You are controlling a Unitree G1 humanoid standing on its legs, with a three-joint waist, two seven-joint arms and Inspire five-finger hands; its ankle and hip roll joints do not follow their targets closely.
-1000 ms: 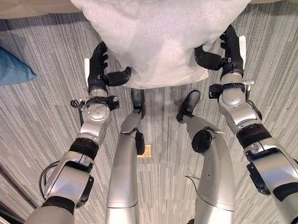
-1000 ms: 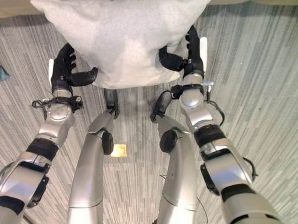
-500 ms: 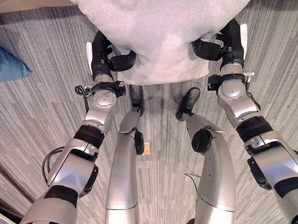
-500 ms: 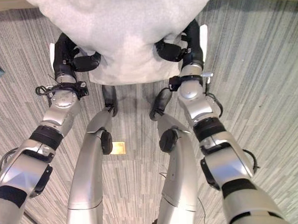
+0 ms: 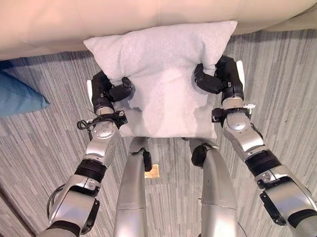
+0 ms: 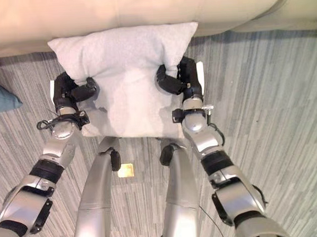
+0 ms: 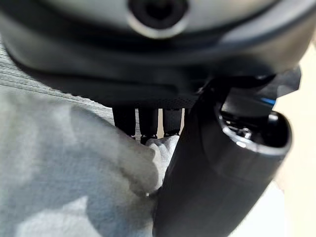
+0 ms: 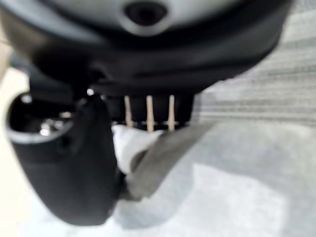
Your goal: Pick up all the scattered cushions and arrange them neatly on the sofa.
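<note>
Blue cushion [image 5: 11, 97] — on the striped carpet [image 5: 284, 75] at far left; we see most of it from the left eye, just a corner from the right eye.

Left hand [image 5: 105, 92] — thumb and fingers clamped on the left edge of the grey cushion [image 5: 164, 75]; our left wrist view shows cloth bunched between thumb and fingers.

Grey cushion — held up between both hands, its top edge against the front of the beige sofa [image 5: 142, 13].

Right hand [image 5: 220, 79] — clamped likewise on the right edge, forearm angled inward.
</note>
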